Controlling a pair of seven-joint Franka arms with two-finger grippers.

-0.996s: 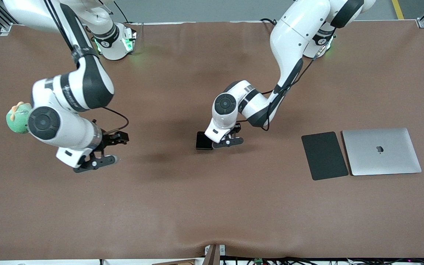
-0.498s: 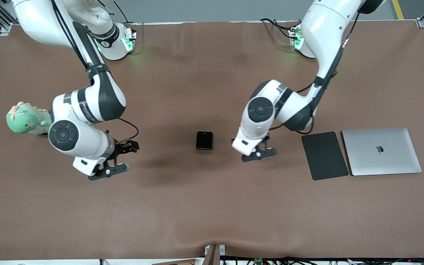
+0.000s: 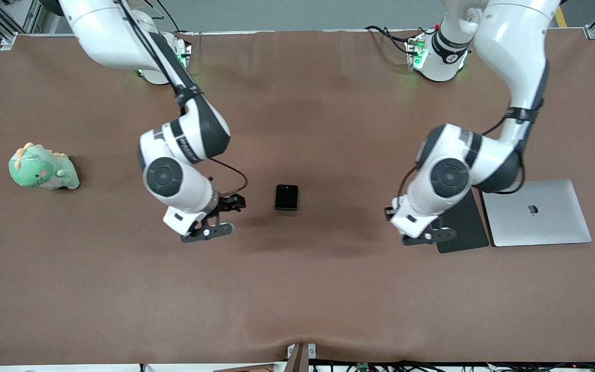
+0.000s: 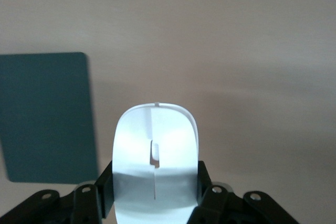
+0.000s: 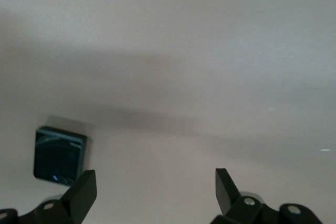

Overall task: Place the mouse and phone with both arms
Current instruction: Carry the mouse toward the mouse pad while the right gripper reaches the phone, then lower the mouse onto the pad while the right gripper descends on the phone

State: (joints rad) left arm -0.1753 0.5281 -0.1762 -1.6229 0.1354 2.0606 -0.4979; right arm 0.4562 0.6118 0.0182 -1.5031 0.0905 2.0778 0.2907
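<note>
Writing: lettering on the right arm's forearm band, too small to read; apple logo on the lid of the grey laptop (image 3: 535, 213).
Count: one phone (image 3: 286, 197), one mouse (image 4: 156, 161), one black pad (image 3: 462, 222), one laptop, one green plush toy (image 3: 42, 167), two arms.
Phone: flat on the brown worktop (image 3: 297, 289) near its middle, between the two pincers and touched by neither.
Mouse: pinched in the left pincer (image 4: 156, 195), fingers pressed on its sides; seen best in the left wrist view, mostly hidden under the wrist from the front.
Left pincer: up over the pad's edge, beside the laptop.
Right pincer (image 3: 216, 217): spread wide, holding nothing, over bare worktop beside the phone; phone (image 5: 60, 154) visible off one fingertip in the right wrist view.
Plush toy: at the right arm's end of the worktop, well apart from the rest.
</note>
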